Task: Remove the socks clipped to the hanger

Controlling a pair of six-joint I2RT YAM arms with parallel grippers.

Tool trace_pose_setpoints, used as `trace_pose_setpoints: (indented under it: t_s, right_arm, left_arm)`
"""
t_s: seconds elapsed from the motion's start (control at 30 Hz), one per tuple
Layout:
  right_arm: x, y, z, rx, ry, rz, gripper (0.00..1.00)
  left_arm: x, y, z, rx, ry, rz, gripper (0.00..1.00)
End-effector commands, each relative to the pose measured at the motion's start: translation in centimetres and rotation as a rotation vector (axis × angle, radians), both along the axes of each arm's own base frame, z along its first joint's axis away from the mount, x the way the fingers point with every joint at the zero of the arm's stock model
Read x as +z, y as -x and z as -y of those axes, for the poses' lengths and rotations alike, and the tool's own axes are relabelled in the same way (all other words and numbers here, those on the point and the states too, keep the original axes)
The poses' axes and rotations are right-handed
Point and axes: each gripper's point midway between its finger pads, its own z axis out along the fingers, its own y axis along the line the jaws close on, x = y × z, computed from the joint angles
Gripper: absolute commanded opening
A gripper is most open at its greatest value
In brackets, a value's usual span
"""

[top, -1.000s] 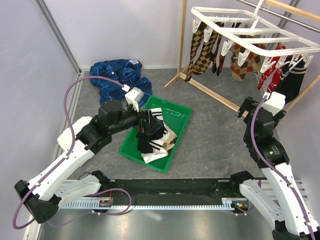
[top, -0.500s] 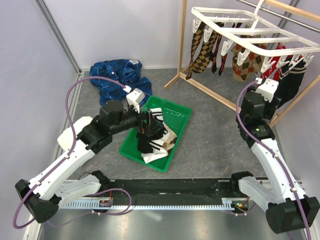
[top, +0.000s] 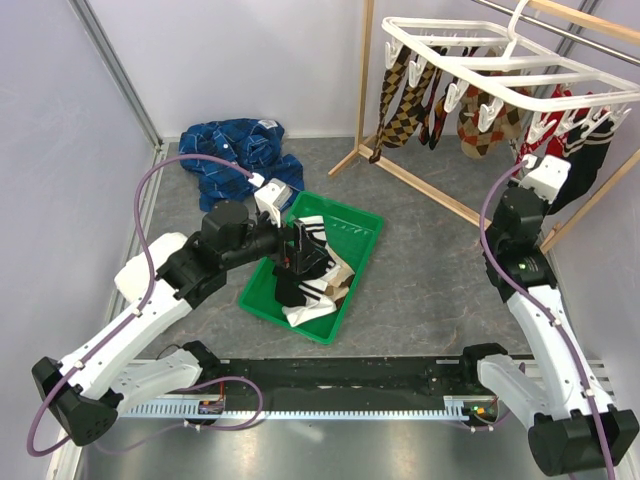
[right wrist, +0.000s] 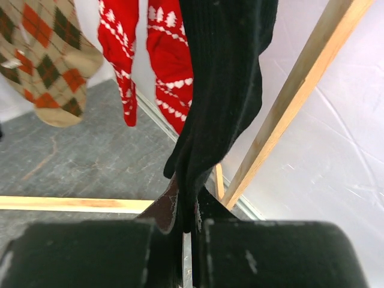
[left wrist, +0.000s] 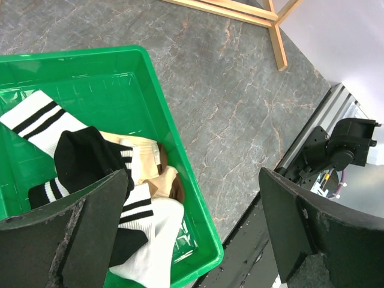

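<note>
Step in hand: unclipping. The right gripper point(right wrist: 189, 219) is pinched shut on the lower end of the black sock point(right wrist: 223, 72), which hangs under the right end of the hanger point(top: 500, 72) beside the red socks point(right wrist: 171, 54). The next move likely calls for a firm downward pull to pop the clip. The left gripper point(left wrist: 192, 223) is spread wide and empty over the green bin point(left wrist: 178, 150), well left of the hanger.

Your left arm point(top: 150, 300) reaches forward and inward with a bent elbow, and the left gripper point(left wrist: 192, 240) points mostly sideways with its 2 fingers spread wide. Your right arm point(top: 540, 310) stretches forward, the right gripper point(right wrist: 189, 210) pinched closed on a black sock point(right wrist: 222, 78).
</note>
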Motion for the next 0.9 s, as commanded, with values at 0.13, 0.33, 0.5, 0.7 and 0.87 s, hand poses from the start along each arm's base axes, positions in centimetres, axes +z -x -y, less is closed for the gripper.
trace_pose_setpoints:
  t_s: [0.13,0.33,0.5,0.7,0.87]
  right_arm:
    - [1.2,1.3,0.1,0.007,-0.006,0.03,0.0]
    - [2.1,-0.6,-2.5,0.194,-0.033,0.05,0.0]
    - [4.3,-0.8,-5.0,0.346,-0.101,0.095,0.0]
    - [6.3,0.0,-9.8,0.603,-0.24,0.191,0.0]
    - [7.5,0.6,-12.9,0.765,-0.325,0.213,0.0]
  left_arm:
    - [1.1,-0.3,0.3,-0.02,0.031,0.069,0.96]
    - [1.1,-0.5,0.6,-0.034,0.024,0.077,0.96]
    - [2.6,-0.5,1.1,-0.038,0.07,0.082,0.96]
    - [4.8,-1.7,2.3,-0.044,0.096,0.084,0.96]
    - [7.5,-2.1,5.8,-0.164,0.2,0.1,0.95]
